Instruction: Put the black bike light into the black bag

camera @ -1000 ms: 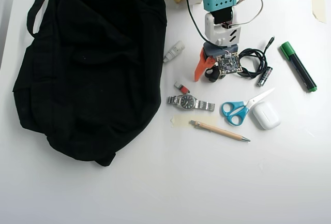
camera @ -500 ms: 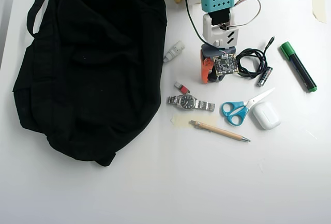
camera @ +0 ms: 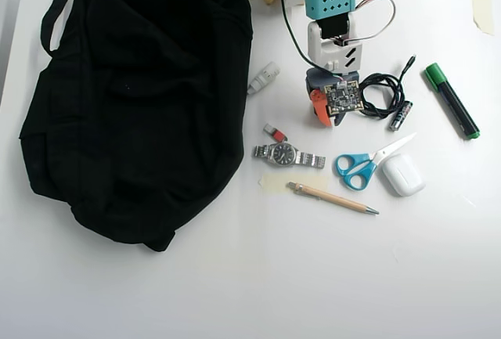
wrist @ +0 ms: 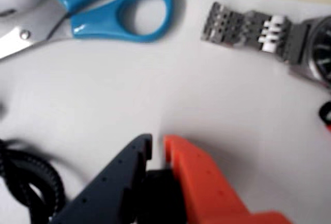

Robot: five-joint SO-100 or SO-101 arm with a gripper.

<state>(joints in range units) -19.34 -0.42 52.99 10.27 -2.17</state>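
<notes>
- While the black bike light (wrist: 158, 195) sits as a dark lump between the two fingers in the wrist view, it is hidden under the wrist in the overhead view; it lies at the table (camera: 258, 276) surface, right of the black bag (camera: 133, 96) and apart from it.
- The gripper (wrist: 158, 146) pinches the light: the dark finger and the orange finger stand nearly together at the tips, a narrow slit between them, with the light wedged further back.
- Step in hand, as judged: the grasp is made and the lift is not yet evident, so the carry to the bag remains.
- Next move, as judged: raise the light straight up to clear the coiled black cable (camera: 382, 92) just beside it, then swing left in the overhead view over the bag and part the fingers above the fabric.
- Arm pose: the arm reaches down from the top edge of the overhead view, wrist bent so the fingers point at the table.
- Surroundings: a wristwatch (camera: 286, 153), blue scissors (camera: 362, 165), a white earbud case (camera: 403, 174), a pen (camera: 333, 198), a green marker (camera: 452, 100) and a small dark cylinder (camera: 400, 116) lie nearby; none touches the gripper.
- Risk, as judged: the cable could snag on the dark finger during the lift.
</notes>
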